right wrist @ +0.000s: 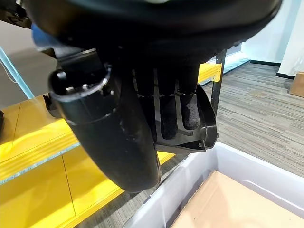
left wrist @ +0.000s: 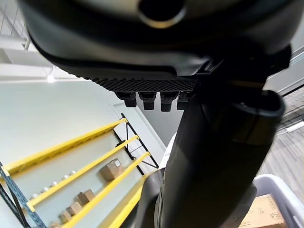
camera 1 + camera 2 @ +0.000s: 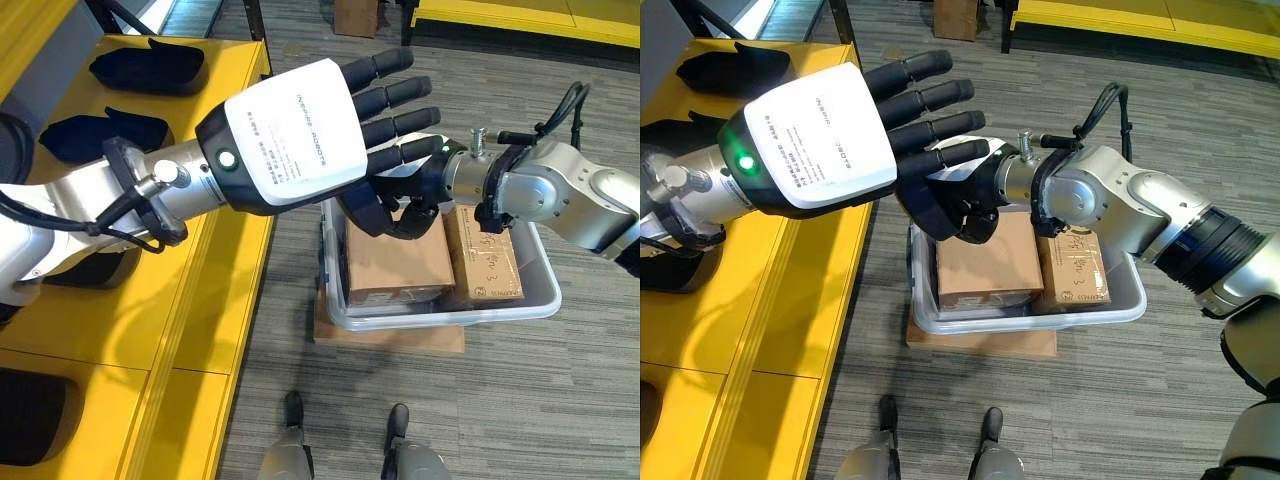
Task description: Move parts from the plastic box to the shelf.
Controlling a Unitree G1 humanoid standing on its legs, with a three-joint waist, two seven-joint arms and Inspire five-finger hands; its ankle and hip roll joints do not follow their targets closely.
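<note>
The clear plastic box (image 3: 450,318) stands on the floor and holds two cardboard boxes (image 3: 400,262). My right hand (image 3: 428,182) hangs over the box's far left corner. In the right wrist view its fingers curl round a black ribbed plastic part (image 1: 187,126), above the box wall (image 1: 190,180). My left hand (image 3: 290,130) is raised in front of it with straight, spread fingers and holds nothing; it covers much of the right hand. The yellow shelf (image 3: 200,300) runs along the left with black parts (image 3: 148,65) lying on it.
The plastic box rests on a cardboard sheet (image 3: 400,340) on grey carpet. Another black part (image 3: 95,135) lies on the shelf nearer me. A cardboard box (image 3: 355,15) and a yellow rack (image 3: 520,15) stand at the far side.
</note>
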